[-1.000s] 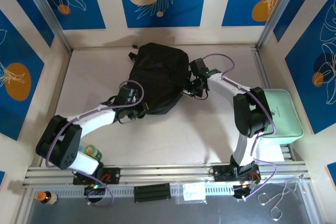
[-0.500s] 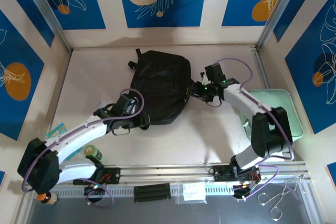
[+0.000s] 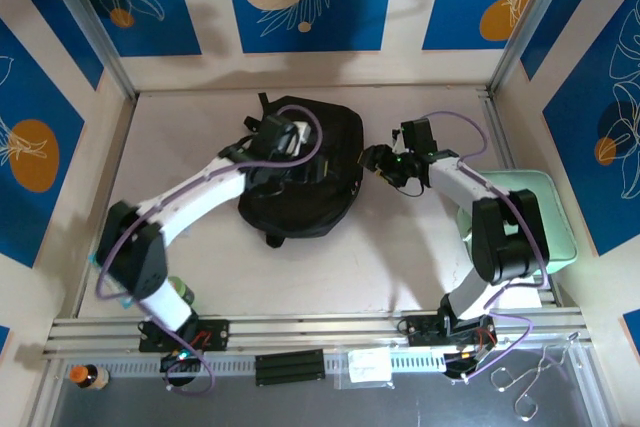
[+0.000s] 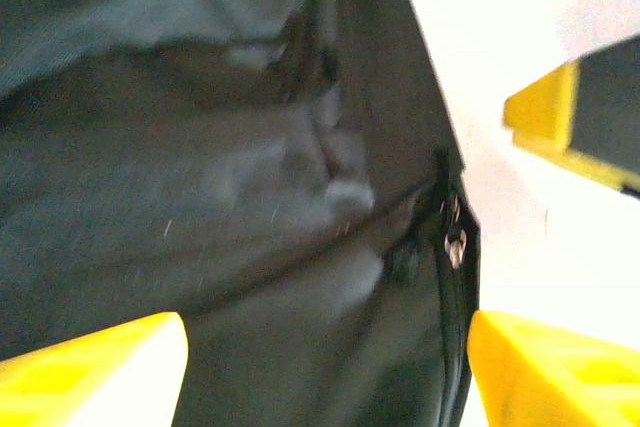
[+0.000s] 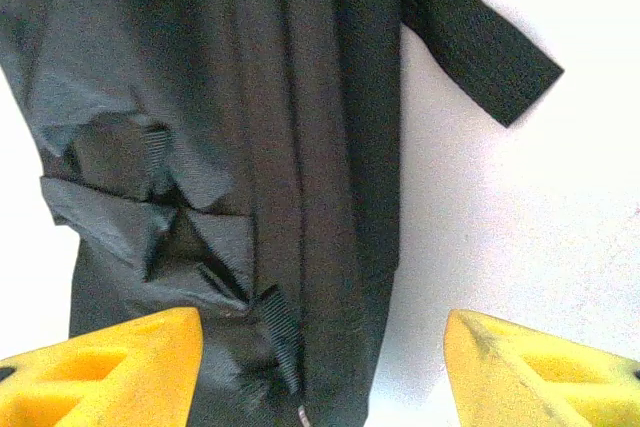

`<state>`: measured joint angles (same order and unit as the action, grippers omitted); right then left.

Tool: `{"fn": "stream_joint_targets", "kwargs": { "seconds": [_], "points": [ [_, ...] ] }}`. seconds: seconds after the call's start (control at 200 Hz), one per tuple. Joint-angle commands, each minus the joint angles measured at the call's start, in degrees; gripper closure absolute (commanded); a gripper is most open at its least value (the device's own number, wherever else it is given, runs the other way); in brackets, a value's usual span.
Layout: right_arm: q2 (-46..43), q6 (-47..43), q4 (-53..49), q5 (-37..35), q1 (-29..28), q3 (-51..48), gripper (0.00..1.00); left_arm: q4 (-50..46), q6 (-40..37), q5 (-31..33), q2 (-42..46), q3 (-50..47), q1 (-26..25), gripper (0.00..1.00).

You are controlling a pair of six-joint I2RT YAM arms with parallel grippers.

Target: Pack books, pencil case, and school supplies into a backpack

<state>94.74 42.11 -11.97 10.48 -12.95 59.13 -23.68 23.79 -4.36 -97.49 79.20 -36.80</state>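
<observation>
Top external: black backpack [image 3: 300, 187] lies flat, upper centre of bench [image 3: 200, 277]. Left arm [image 3: 190, 197] reaches over its top panel; right arm [image 3: 455, 177] ends just beside its right edge.

Left wrist: left fingers [image 4: 90, 372] spread wide, holding nothing; zip pull [image 4: 455, 242] at lower right of frame.

Right wrist: right fingers [image 5: 100, 367] wide, empty, over creased side fabric; strap [image 5: 480, 57] upper right.

Judged step: unzipping. Centre the left fingers on the pull before closing. Pin the fabric with the right, or the soft bag will likely drag.
</observation>
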Motion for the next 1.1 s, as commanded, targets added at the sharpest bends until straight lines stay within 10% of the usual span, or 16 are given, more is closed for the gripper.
{"fn": "stream_joint_targets", "kwargs": {
  "seconds": [0.0, 0.41, 0.835, 1.095],
  "points": [
    [2.6, 1.5, 2.1, 5.6, 0.2, 1.7, 0.35, -2.5, -7.1, -2.5, -7.6, 9.5, -0.2, 0.31],
    [5.5, 2.2, 3.2, 7.1, 0.0, 0.5, 0.36, -19.9, -22.1, 0.6, -28.7, 35.3, -0.5, 0.45],
    [4.2, 2.3, 2.9, 5.9, -1.3, -0.5, 0.37, -24.7, -24.7, 7.7, -35.6, 42.7, -0.6, 0.49],
    [4.3, 2.4, 2.3, 4.9, -2.6, -0.1, 0.38, -24.2, -17.9, 10.1, -36.2, 45.4, -0.5, 0.72]
  ]
}}
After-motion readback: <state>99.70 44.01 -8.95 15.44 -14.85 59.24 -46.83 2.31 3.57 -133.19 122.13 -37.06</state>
